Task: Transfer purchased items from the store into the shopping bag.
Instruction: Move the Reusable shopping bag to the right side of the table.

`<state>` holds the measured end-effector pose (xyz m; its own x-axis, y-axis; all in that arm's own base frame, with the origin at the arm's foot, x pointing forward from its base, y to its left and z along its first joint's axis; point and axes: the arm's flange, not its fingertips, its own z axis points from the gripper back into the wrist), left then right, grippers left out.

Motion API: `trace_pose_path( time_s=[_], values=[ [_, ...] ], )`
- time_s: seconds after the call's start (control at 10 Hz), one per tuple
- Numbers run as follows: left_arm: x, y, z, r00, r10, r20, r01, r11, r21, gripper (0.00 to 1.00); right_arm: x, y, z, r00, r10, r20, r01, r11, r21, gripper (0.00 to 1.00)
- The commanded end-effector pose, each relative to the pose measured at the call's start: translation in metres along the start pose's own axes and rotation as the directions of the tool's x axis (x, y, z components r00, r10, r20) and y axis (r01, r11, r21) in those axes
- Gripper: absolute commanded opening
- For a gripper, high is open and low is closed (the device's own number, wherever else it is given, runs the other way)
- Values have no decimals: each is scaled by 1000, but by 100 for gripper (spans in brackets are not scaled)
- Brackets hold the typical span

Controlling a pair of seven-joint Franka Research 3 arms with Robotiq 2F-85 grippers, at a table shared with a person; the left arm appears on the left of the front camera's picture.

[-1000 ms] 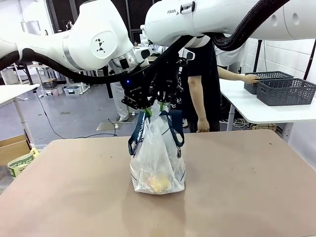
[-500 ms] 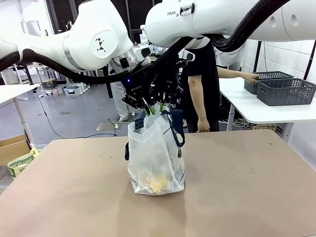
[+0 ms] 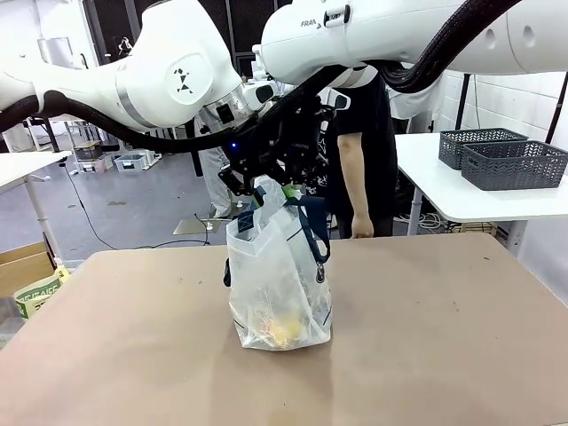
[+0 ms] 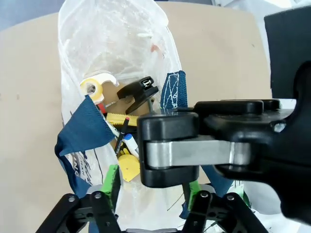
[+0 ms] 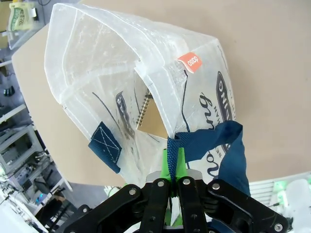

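Front view: the purchased items (image 3: 284, 330) show only as a yellow blur through the shopping bag (image 3: 271, 275); kinds indeterminate. Fingertips of the left gripper (image 3: 257, 191) and right gripper (image 3: 295, 188) are masked by the bag top. Left wrist view: the right gripper's body blocks part of the bag mouth. Right wrist view: the logo (image 5: 226, 99) lettering is partly covered by the strap handle (image 5: 228, 145).

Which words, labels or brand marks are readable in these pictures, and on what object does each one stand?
"FRAN": on the right arm, the rest hidden.
Orange tag on the bag: white print, too small to read.
Navy logo on the bag: folded, sideways, not readable whole.
Green box left of the table: lettering blurred.
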<state>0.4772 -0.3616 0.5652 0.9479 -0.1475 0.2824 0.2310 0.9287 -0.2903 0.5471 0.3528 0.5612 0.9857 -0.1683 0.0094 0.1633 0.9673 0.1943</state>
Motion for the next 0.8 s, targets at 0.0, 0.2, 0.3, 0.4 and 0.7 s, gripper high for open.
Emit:
trace_pose_path(
  time_s=[0.0,0.2,0.3,0.4,0.7],
  values=[
    [-2,4,7,999,-24,28,24,999,-29,100,-1,0,-3,1000,-29,7,29,999,16,0],
    [-4,4,17,998,-33,44,33,999,-14,100,-1,0,-3,1000,-27,5,27,1000,13,0],
    [-5,3,23,998,-37,58,37,999,6,100,-1,0,-4,1000,-27,3,27,1000,12,0],
    [-7,4,27,997,-38,62,36,999,28,100,-1,0,-4,1000,-26,3,26,1000,11,0],
    [-17,10,35,998,-18,63,13,996,87,100,-1,-1,-4,1000,-25,2,25,1000,11,0]
  ],
)
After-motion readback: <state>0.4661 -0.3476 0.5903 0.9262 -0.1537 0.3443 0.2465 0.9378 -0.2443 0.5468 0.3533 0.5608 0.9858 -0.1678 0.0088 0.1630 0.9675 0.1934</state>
